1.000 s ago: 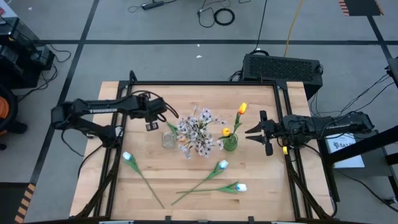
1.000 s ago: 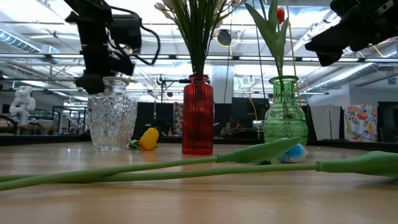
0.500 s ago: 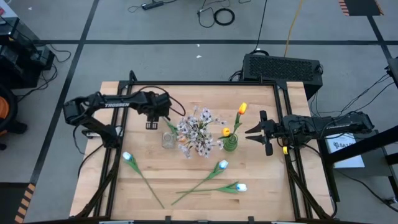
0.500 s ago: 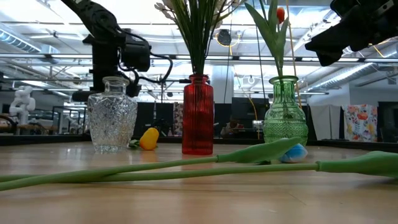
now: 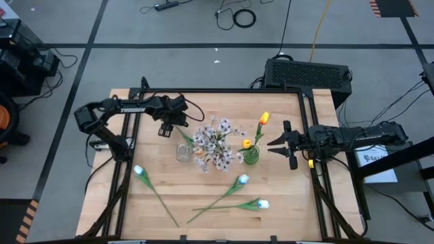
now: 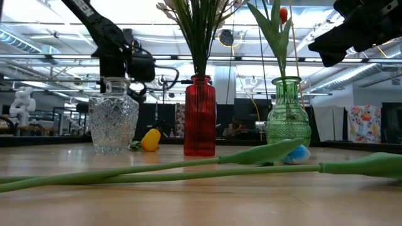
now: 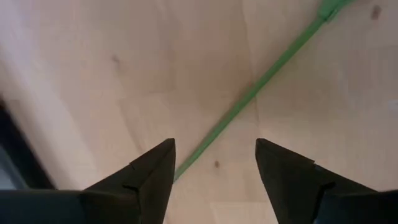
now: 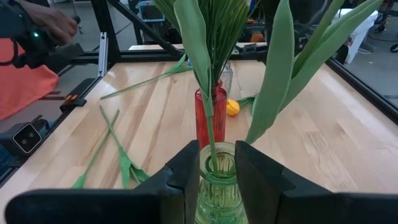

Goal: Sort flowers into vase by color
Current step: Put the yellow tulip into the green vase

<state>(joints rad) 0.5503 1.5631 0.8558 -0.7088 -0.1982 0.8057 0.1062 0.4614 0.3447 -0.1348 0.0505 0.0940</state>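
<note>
Stem direction decides your next move, so read it view by view.

High view: the left gripper (image 5: 165, 130) hangs over the far left part of the table (image 5: 163, 224). The free end of the orange tulip's stem (image 5: 184, 137) lies just beside it, toward the clear vase (image 5: 183, 153). From there the stem runs toward you and to the right under the blossoms (image 5: 215, 144), toward the green vase (image 5: 251, 158). The right gripper (image 5: 283, 144) waits on the other side of that vase, so your left arm is much the nearer to the stem end.

Low view: the tulip head (image 6: 149, 139) lies on the wood behind and between the clear vase and the red vase (image 6: 200, 116). The left gripper is above and behind the clear vase, off the table.

Left wrist view: the fingers (image 7: 149, 174) are spread and empty, and the stem crosses the gap between them on a slant. I judge you should turn the wrist square to it before you descend.

Right wrist view: the right fingers (image 8: 180, 171) stand slightly parted and hold nothing, with the green vase's neck showing beyond the gap.
</note>
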